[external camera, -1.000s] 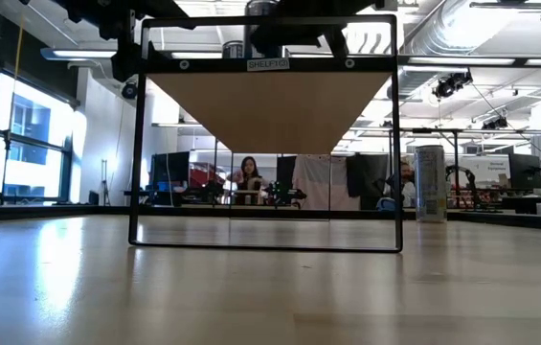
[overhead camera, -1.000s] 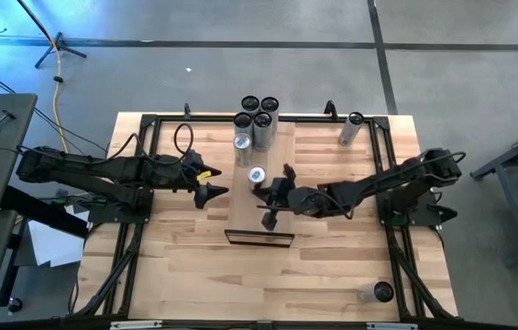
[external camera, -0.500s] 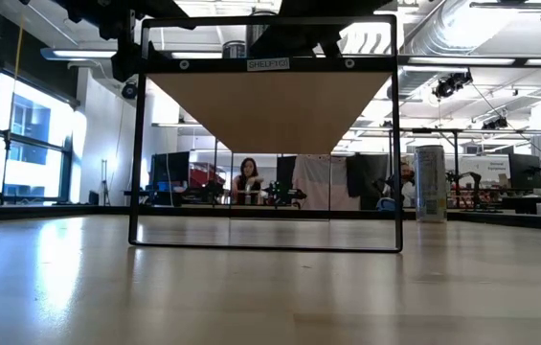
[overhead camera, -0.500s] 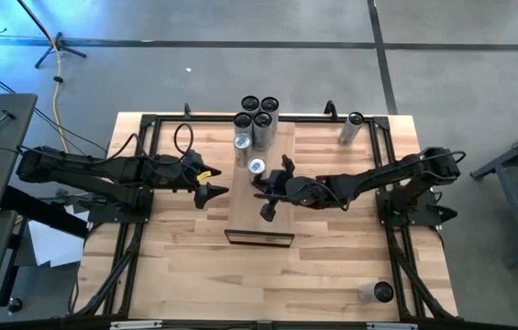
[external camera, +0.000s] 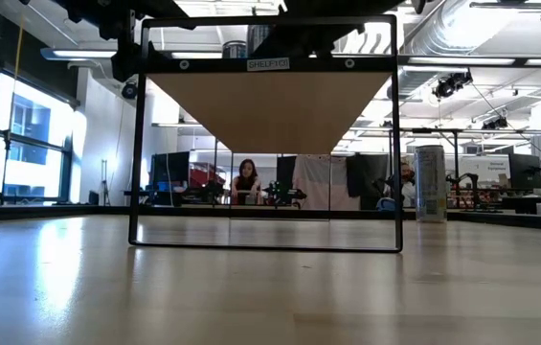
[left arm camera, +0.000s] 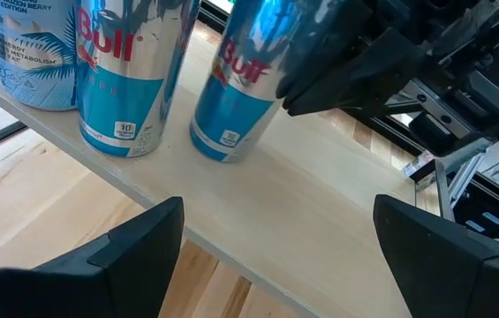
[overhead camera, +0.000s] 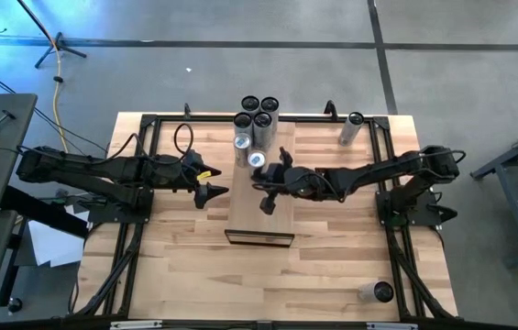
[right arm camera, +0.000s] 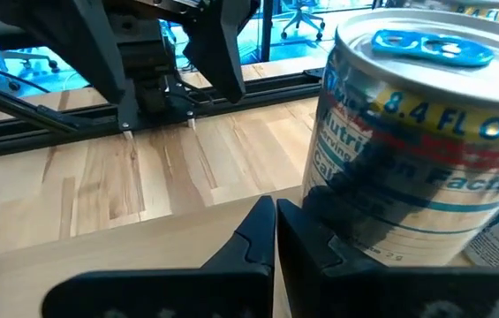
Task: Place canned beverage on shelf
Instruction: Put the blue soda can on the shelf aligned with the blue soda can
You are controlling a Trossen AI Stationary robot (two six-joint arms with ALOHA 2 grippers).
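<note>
The shelf [overhead camera: 260, 206] is a pale raised board across the table's middle; the low view shows its underside [external camera: 270, 105]. A silver-and-blue beverage can [overhead camera: 257, 160] stands upright on it, also seen in the left wrist view [left arm camera: 236, 84] and the right wrist view [right arm camera: 417, 132]. My right gripper [overhead camera: 263, 181] is shut and lies level beside this can, on its near side. My left gripper [overhead camera: 213, 192] stands open left of the shelf, nothing between its fingers [left arm camera: 134, 247]. My right gripper touches the can's lower side wall [right arm camera: 320, 208] with the outer side of its shut fingers [right arm camera: 271, 234]. The fingers come in nearly level from the table's right. The can stands upright on the shelf.
More cans stand on the shelf's far end: one [overhead camera: 242, 142] just beyond the pushed can, several [overhead camera: 259, 115] at the far edge. A can [overhead camera: 350, 128] stands on the table at the far right, another [overhead camera: 376, 291] at the near right. Black frame rails border the table.
My shut right gripper has swung toward the table's far edge along the shelf. The can beside it has slid upright along the shelf toward the cans at the far end.
</note>
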